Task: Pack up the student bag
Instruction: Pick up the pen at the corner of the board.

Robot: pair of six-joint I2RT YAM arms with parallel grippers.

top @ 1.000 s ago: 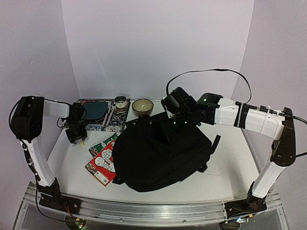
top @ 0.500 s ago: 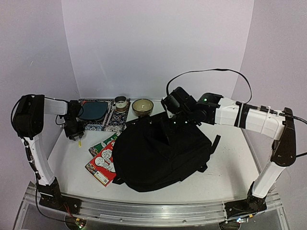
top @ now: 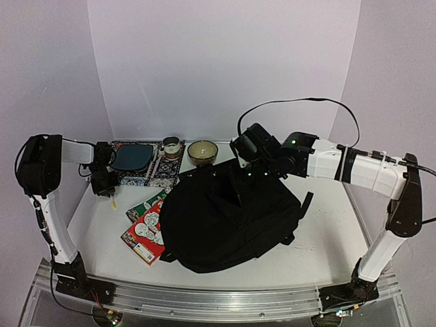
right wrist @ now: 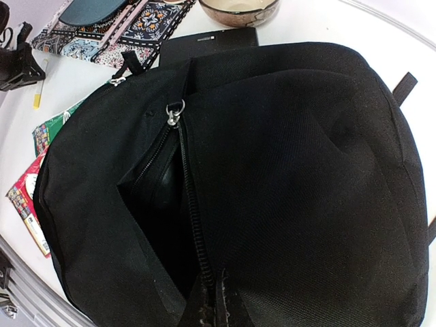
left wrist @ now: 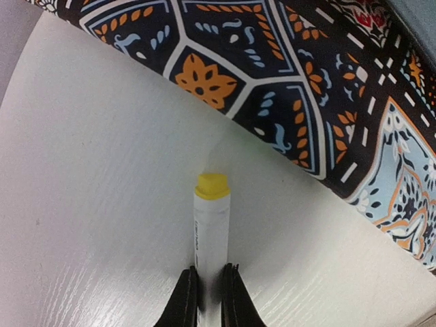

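The student bag (top: 228, 218) is a big black backpack lying flat mid-table, its main zip open in a dark slit (right wrist: 160, 204). My right gripper (top: 240, 185) is shut on the bag's zip edge (right wrist: 212, 303) and holds that side of the opening. My left gripper (top: 103, 185) is low on the table at the far left. Its fingers (left wrist: 184, 300) press both sides of a white highlighter with a yellow cap (left wrist: 212, 221), which lies on the white tabletop beside a patterned mat (left wrist: 327, 102).
Two red-and-green comic books (top: 146, 225) lie half under the bag's left side. On the patterned mat (top: 160, 172) at the back are a teal pouch (top: 133, 158) and a cup (top: 172, 147); a bowl (top: 202, 152) sits beside it. A black notebook (right wrist: 204, 44) lies behind the bag.
My left gripper has slid a little toward the back left and closed from wide open onto the highlighter. The right arm and the bag have not moved.
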